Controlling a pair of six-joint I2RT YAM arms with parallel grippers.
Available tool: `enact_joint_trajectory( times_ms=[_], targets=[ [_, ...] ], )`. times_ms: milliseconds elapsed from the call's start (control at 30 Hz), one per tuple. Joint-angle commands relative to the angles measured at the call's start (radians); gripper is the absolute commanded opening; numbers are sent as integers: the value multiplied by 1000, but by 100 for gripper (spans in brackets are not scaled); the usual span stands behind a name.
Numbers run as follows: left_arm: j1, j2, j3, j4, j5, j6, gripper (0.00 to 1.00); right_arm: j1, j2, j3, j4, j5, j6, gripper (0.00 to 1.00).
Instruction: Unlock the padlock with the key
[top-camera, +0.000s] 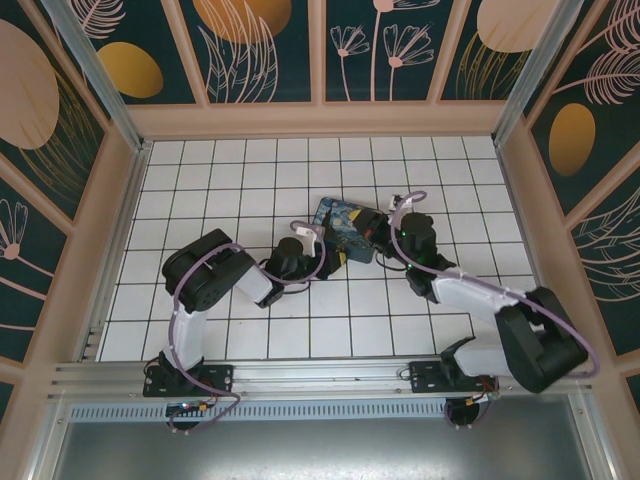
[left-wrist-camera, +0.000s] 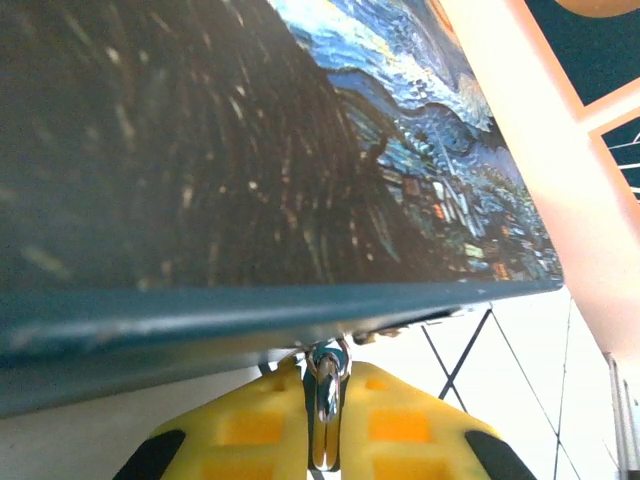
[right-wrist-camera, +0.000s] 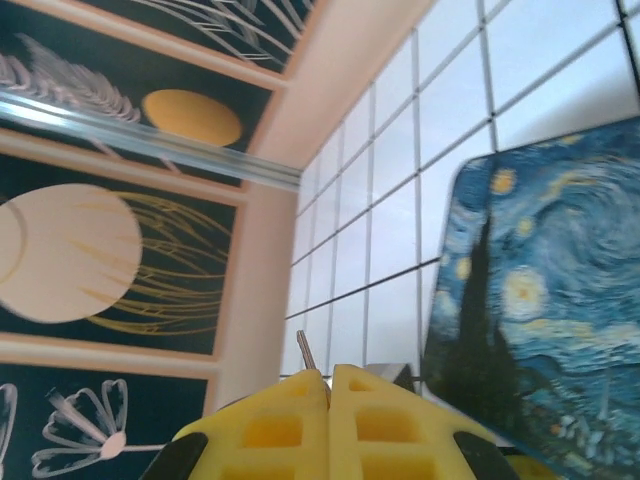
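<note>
L gripper (left-wrist-camera: 322, 372): fingers pinched almost shut on padlock (left-wrist-camera: 326, 408), under tin (left-wrist-camera: 300, 150) edge. R gripper (right-wrist-camera: 329, 376): fingers fully closed, key (right-wrist-camera: 305, 351) tip poking out above. Tip: brace padlock w/ L, bring key in square, no forcing.

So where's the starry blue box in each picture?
Top external: the starry box lies near the middle of the floor.
Left wrist: the starry box covers the top, very close up.
Right wrist: the starry box is at the lower right.
Shared landmark: the white tiled floor under it.
</note>
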Motion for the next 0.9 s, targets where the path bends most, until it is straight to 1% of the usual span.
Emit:
enact_joint_trajectory(
  times_ms=[0, 100, 233, 367, 467, 567, 867],
  targets=[
    [14, -64, -5, -29, 54, -32, 0, 6, -95, -88, -27, -11, -36, 0],
    [27, -96, -9, -58, 95, -39, 0, 16, -171, -172, -6, -12, -37, 0],
    [49, -130, -11, -84, 152, -58, 0, 97, -243, -283, 36, 32, -24, 0],
    [63, -155, -7, -97, 217, -78, 0, 173, -272, -390, 91, 117, 25, 0],
    [67, -164, -2, -101, 258, -101, 0, 223, -263, -447, 124, 189, 59, 0],
    [68, -166, -1, -86, 290, -131, 0, 234, -234, -487, 190, 213, 84, 0],
    [70, -164, -17, -8, 396, -246, 0, 236, -138, -466, 238, 207, 78, 0]
  ],
)
